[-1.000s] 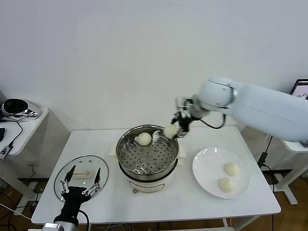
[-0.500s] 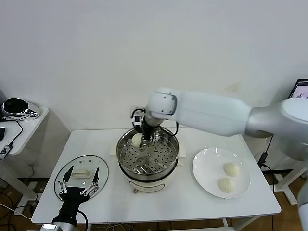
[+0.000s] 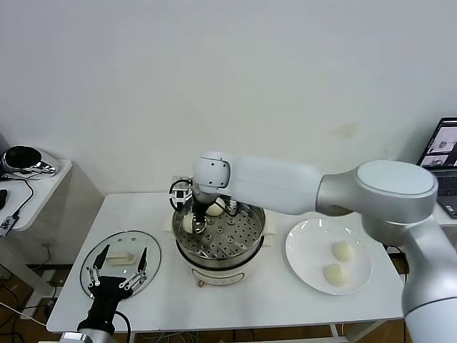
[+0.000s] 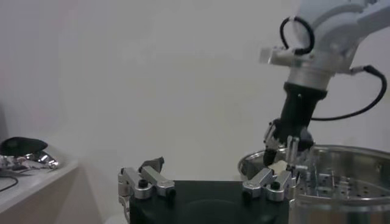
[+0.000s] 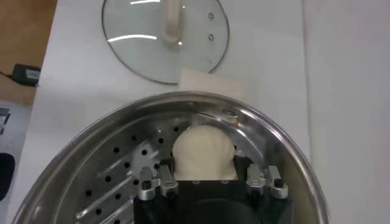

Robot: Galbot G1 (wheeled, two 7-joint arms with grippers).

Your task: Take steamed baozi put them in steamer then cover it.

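Observation:
The steamer [image 3: 223,266] stands mid-table with its perforated tray bare to view. My right gripper [image 3: 191,223] reaches down into its left side, shut on a steamed baozi [image 5: 204,151] held just above the tray [image 5: 116,176]. A second baozi [image 3: 216,207] rests at the back of the tray. Two more baozi [image 3: 343,251] [image 3: 333,274] lie on the white plate [image 3: 307,246] to the right. The glass cover [image 3: 107,246] lies flat on the table at the left, handle up. My left gripper [image 3: 118,274] hovers open over its near edge, holding nothing.
A low side table [image 3: 43,187] with a dark round device [image 3: 23,158] stands far left. A laptop [image 3: 444,143] sits at the right edge. My right arm [image 3: 300,187] spans above the steamer's back and the plate.
My right arm has swung from the steamer's right rim across to its left side, carrying the baozi down inside the pot. The left gripper has stayed put.

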